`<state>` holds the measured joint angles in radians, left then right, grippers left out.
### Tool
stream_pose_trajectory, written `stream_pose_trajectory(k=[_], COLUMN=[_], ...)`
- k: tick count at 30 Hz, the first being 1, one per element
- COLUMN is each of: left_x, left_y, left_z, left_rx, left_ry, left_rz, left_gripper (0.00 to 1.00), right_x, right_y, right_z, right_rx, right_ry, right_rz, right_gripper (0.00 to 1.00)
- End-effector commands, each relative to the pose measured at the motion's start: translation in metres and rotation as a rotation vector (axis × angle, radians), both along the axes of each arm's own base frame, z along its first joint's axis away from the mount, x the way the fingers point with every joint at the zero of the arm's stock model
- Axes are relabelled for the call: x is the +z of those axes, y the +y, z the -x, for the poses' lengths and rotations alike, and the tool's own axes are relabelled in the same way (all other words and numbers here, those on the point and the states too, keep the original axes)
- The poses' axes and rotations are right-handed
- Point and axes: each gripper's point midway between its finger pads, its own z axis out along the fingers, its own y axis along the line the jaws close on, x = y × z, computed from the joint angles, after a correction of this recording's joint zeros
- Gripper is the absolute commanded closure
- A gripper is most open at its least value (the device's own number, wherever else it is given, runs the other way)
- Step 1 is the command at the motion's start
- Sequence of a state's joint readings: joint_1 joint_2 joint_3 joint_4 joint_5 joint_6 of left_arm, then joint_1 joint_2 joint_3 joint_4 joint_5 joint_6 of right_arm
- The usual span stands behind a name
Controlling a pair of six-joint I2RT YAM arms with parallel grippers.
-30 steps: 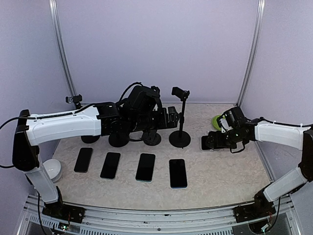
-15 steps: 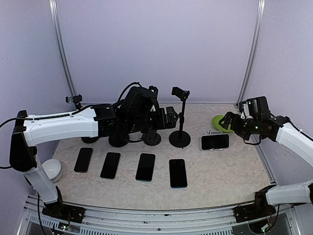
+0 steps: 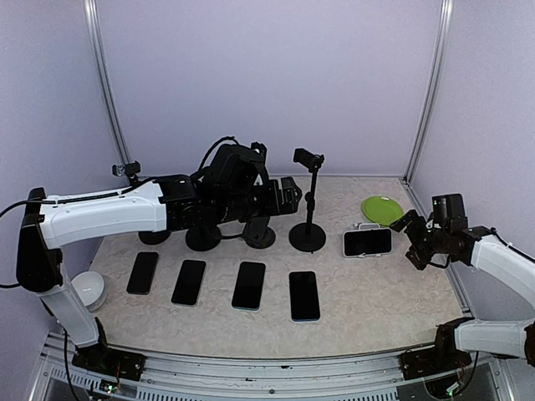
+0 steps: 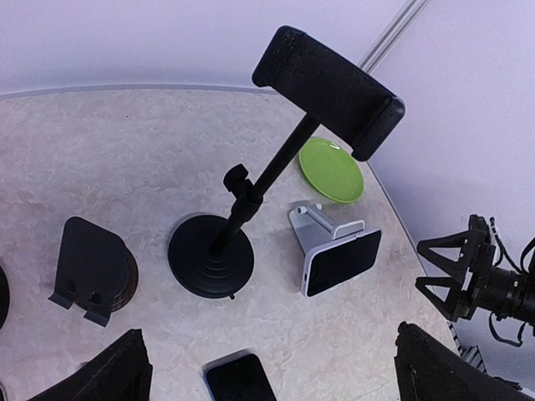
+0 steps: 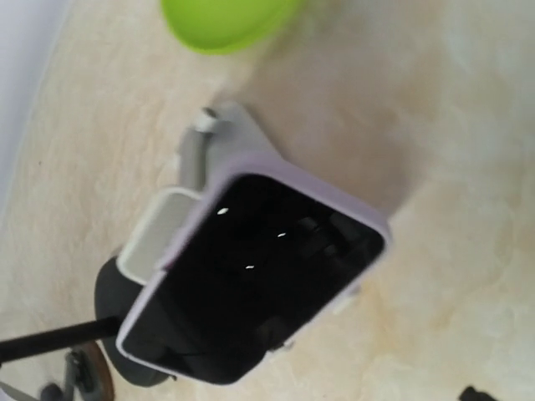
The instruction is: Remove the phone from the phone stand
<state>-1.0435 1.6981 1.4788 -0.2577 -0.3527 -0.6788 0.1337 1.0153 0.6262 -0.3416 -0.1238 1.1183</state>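
Phone (image 3: 368,242) in a pale lilac case, propped landscape against the white phone stand (image 4: 313,224), screen dark, toward the right side of the marbled table (image 3: 376,309). Not lifted off. Seen close in the right wrist view: dark glass tilted up, the stand's white bracket along one long side.

Just behind it, a green plate (image 3: 382,209). To its left, a tall black clamp stand (image 3: 308,200) on a round base, clamp empty.

Right gripper (image 3: 412,240) near the phone's right end, apart from it, jaws spread wide, nothing between them.

Left gripper (image 3: 290,195) hanging to the left of the clamp stand's pole, well apart from the phone, fingers (image 4: 113,372) splayed fully, gripping nothing.

Along the near part of the table, a row of four dark phones (image 3: 249,285) lying flat. Behind that row, low black stands (image 3: 203,238). At the far left edge, a white round puck (image 3: 88,288).
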Motion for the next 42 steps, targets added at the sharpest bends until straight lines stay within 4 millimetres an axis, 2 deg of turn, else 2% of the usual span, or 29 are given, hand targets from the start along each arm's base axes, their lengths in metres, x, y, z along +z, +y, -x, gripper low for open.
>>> stream_pose_trajectory(k=[1, 11, 16, 20, 28, 37, 42], left_x=[0.015, 0.014, 0.01, 0.006, -0.001, -0.009, -0.009], left_y=[0.008, 0.012, 0.012, 0.012, 0.014, 0.015, 0.016], left_z=[-0.003, -0.008, -0.009, -0.01, -0.013, -0.018, -0.02], left_rx=[0.005, 0.003, 0.003, 0.001, 0.009, 0.021, 0.024], left_ry=[-0.032, -0.03, -0.027, -0.021, -0.012, 0.006, 0.006], left_rz=[0.023, 0.021, 0.007, -0.003, -0.023, -0.048, -0.049], left_gripper=[0.01, 0.01, 0.01, 0.01, 0.01, 0.01, 0.01], right_x=[0.002, -0.035, -0.052, -0.053, -0.044, -0.066, -0.066], right_y=[-0.001, -0.003, -0.004, -0.004, -0.012, 0.002, -0.003], right_z=[-0.006, -0.011, -0.02, -0.031, -0.049, -0.055, -0.059], right_rx=[-0.124, -0.229, -0.27, -0.272, -0.3, -0.282, -0.314], right_ry=[-0.042, -0.022, -0.028, -0.063, -0.143, -0.04, -0.046], right_rz=[-0.171, -0.298, -0.347, -0.353, -0.333, -0.396, -0.384], right_gripper=[0.0, 0.0, 0.0, 0.0, 0.0, 0.0, 0.0])
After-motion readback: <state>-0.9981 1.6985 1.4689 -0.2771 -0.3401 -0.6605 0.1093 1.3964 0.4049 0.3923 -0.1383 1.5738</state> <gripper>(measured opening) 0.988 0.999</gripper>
